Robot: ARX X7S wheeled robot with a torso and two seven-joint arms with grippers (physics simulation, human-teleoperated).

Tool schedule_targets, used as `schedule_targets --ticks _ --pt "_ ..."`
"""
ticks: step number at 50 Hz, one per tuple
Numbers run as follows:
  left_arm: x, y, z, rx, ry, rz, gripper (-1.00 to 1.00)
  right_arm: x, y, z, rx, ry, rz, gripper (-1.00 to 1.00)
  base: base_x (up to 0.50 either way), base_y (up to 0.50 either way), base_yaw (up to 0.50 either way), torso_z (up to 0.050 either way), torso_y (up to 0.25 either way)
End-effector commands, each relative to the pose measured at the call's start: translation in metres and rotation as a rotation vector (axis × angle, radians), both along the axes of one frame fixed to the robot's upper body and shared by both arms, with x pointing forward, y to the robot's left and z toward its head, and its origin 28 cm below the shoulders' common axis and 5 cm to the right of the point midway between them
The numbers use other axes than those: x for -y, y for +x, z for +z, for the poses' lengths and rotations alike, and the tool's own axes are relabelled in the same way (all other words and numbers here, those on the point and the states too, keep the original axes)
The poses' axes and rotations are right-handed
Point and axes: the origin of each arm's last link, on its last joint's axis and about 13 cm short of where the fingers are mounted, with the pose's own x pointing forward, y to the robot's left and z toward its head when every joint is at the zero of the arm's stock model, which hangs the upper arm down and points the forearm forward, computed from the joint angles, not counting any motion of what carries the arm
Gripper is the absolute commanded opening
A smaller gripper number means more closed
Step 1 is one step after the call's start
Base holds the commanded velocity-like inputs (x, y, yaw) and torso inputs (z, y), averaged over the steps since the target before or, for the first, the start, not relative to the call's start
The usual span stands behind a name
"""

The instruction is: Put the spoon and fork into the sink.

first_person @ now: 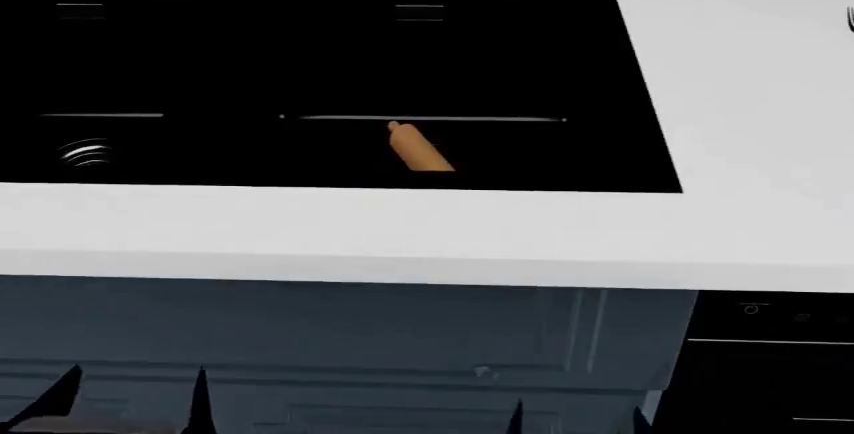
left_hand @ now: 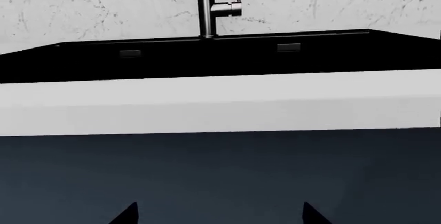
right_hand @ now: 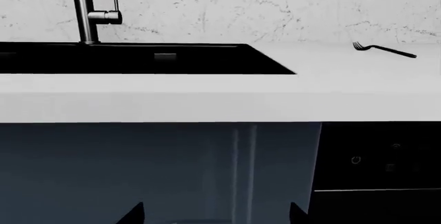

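We see a tan rolling pin (first_person: pixel 422 150) lying ahead of our tools, beyond the white counter (first_person: pixel 400 234). Below the counter stands a dark blue cabinet (first_person: pixel 334 334); behind is a marble wall (right_hand: pixel 276 7).

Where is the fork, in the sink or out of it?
Out. In the right wrist view the fork lies flat on the white counter, apart from the black sink.

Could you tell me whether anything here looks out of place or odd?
One thing stands out: a tan wooden piece with a knob end, apparently a rolling pin, lies at an angle in the right basin of the sink. The fork lies alone on the white counter, right of the sink.
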Motion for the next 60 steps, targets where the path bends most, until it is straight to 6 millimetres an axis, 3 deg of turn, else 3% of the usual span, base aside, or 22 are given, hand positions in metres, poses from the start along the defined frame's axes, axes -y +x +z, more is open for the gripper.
schedule_targets --ticks 1,10,24,27,33,42,50,60 --pt "-0.005 0.019 0.031 -0.012 -0.009 0.013 1.00 0.002 0.008 0.035 0.029 -0.053 0.027 1.00 0.00 0.00 0.00 0.000 0.000" --pt "-0.008 0.040 0.062 -0.020 0.027 0.005 1.00 0.011 0.019 0.064 0.034 -0.037 0.053 1.00 0.00 0.00 0.00 0.000 0.000" --pt "-0.013 0.054 0.099 -0.007 0.028 0.004 1.00 0.017 0.023 0.094 0.058 -0.045 0.074 1.00 0.00 0.00 0.00 0.000 0.000" --pt "-0.013 0.055 0.101 -0.005 0.030 0.004 1.00 0.017 0.024 0.099 0.061 -0.042 0.078 1.00 0.00 0.00 0.00 0.000 0.000" --pt "-0.012 0.055 0.101 -0.004 0.032 0.003 1.00 0.023 0.026 0.130 0.074 -0.044 0.079 1.00 0.00 0.00 0.00 0.000 0.000" --pt "-0.014 0.055 0.105 0.005 0.034 0.000 1.00 0.037 0.033 0.190 0.075 -0.051 0.058 1.00 0.00 0.00 0.00 0.000 0.000" --pt "-0.014 0.053 0.108 0.012 0.035 -0.006 1.00 0.043 0.040 0.219 0.071 -0.027 0.068 1.00 0.00 0.00 0.00 0.000 0.000" --pt "-0.012 0.050 0.108 0.014 0.029 -0.018 1.00 0.052 0.052 0.232 0.043 0.042 0.084 1.00 0.00 0.00 0.00 0.000 0.000"
